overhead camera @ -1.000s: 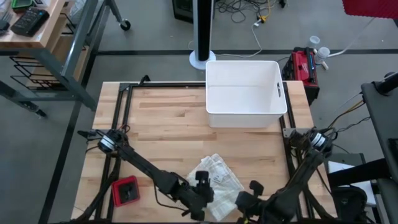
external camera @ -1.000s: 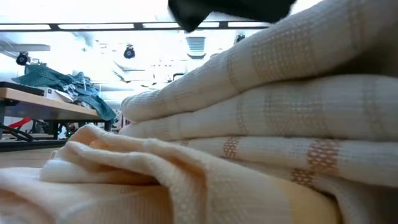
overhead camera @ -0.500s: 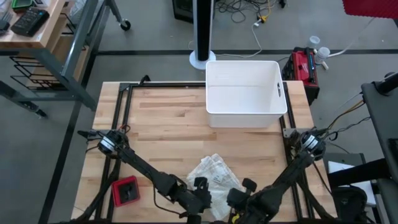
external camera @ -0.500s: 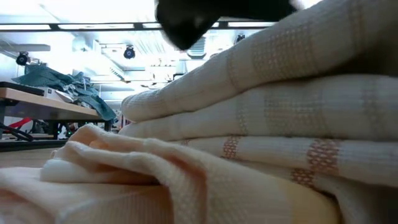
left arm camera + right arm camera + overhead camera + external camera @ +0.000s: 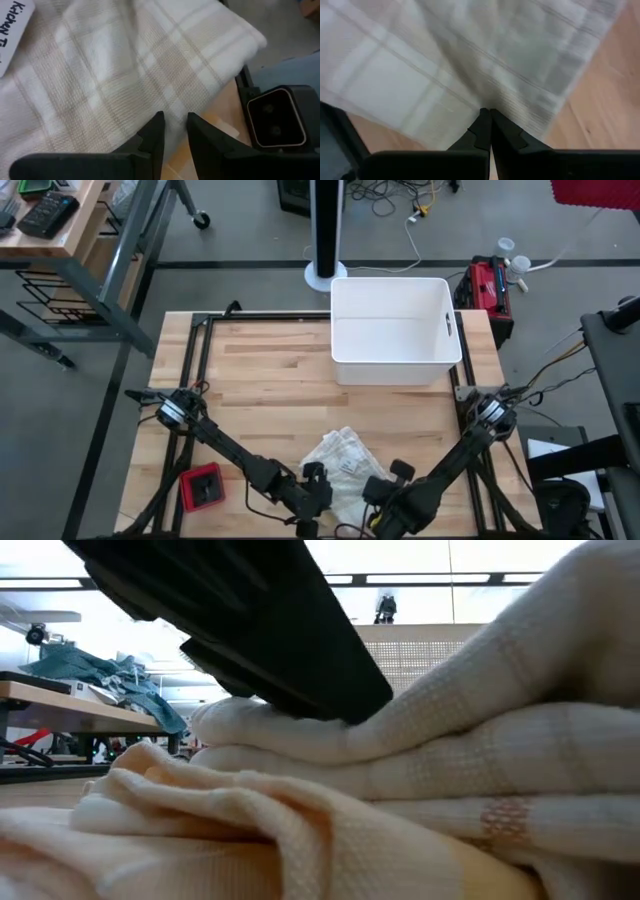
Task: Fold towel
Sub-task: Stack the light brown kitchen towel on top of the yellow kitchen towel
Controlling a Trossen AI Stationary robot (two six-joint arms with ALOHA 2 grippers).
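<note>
A cream towel (image 5: 345, 462) with pale tan checks lies bunched in several folds at the table's near edge, filling the low view (image 5: 330, 810). My left gripper (image 5: 318, 480) stands at its left side; a narrow gap shows between its fingertips (image 5: 174, 122), which sit over the checked cloth. My right gripper (image 5: 386, 480) stands at the towel's right side, shut, its tips (image 5: 487, 114) pointing down at the cloth near an edge. My left gripper comes slanting down from the table's left onto the towel's top fold (image 5: 330, 730), which is dented under the dark fingers (image 5: 280, 650). Whether cloth sits between the fingers I cannot tell. Of my right gripper I cannot tell whether its shut tips touch the towel (image 5: 485, 95).
A white bin (image 5: 395, 330) stands at the table's far right. A small red and black object (image 5: 203, 488) lies near the front left corner. The low camera's black housing (image 5: 275, 120) sits beside the towel at the near edge.
Both grippers have come down toward the towel, and my right gripper has also moved a little toward the table's far side. In the low view a dark gripper has sunk from the picture's top onto the towel's top fold, which is now dented.
</note>
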